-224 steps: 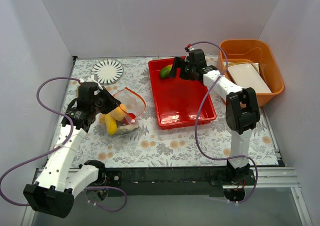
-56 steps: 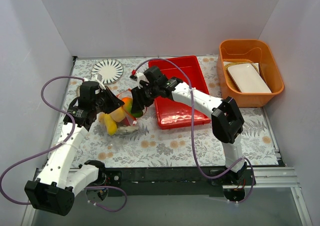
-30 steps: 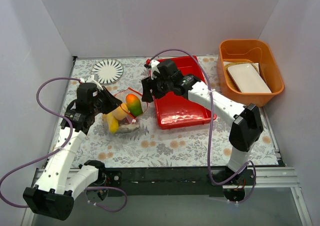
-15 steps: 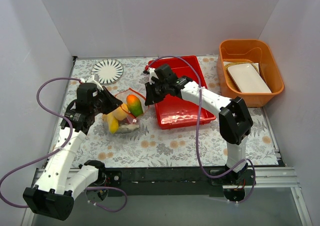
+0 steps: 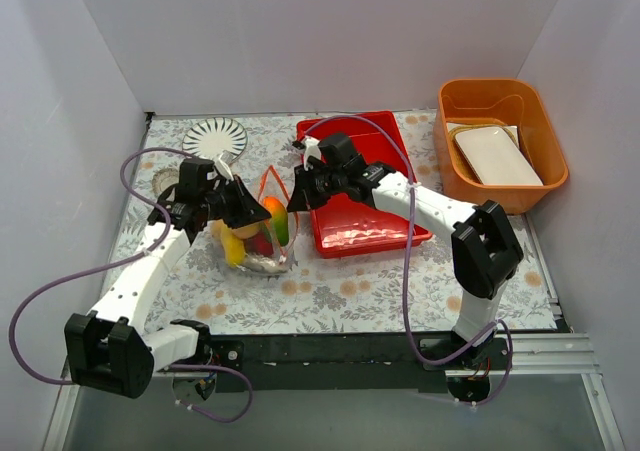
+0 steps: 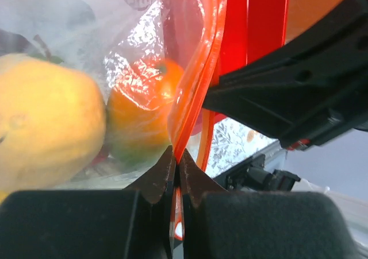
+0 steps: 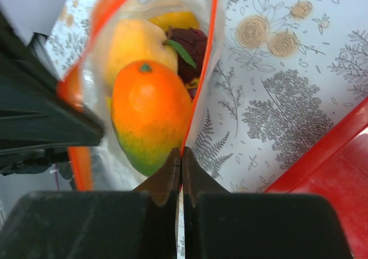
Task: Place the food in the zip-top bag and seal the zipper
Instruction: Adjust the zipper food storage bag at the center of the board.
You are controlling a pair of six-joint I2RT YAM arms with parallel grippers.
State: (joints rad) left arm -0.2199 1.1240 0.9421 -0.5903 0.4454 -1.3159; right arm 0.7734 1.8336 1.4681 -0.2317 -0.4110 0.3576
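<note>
1. Top view – The left gripper (image 5: 243, 203) and right gripper (image 5: 294, 193) meet at the mouth of the zip-top bag (image 5: 262, 241), which stands on the floral table (image 5: 330, 291) just left of the red tray (image 5: 362, 219). A second ago the bag lay with its mouth wide open and the right jaws were spread above the tray's edge. Now the mouth is held open between the two grippers, and the left arm has swung nearer the tray. The mango (image 5: 277, 214) was in the tray some seconds back and now sits inside the bag. The orange bin (image 5: 452, 111) and striped plate (image 5: 215, 139) have not moved.
2. Left wrist view – The jaws are pressed together on the zipper (image 6: 198, 69), the orange-red strip running up from between them. The yellow fruit (image 6: 40, 121) and the mango (image 6: 141, 115) show through the clear plastic. The right gripper's black body (image 6: 299, 92) is close by.
3. Right wrist view – The fingers are clamped together on the zipper (image 7: 204, 69) at the bag's far rim. Inside lie the mango (image 7: 150, 115), the yellow fruit (image 7: 135, 49) and the dark plum (image 7: 190, 49).
</note>
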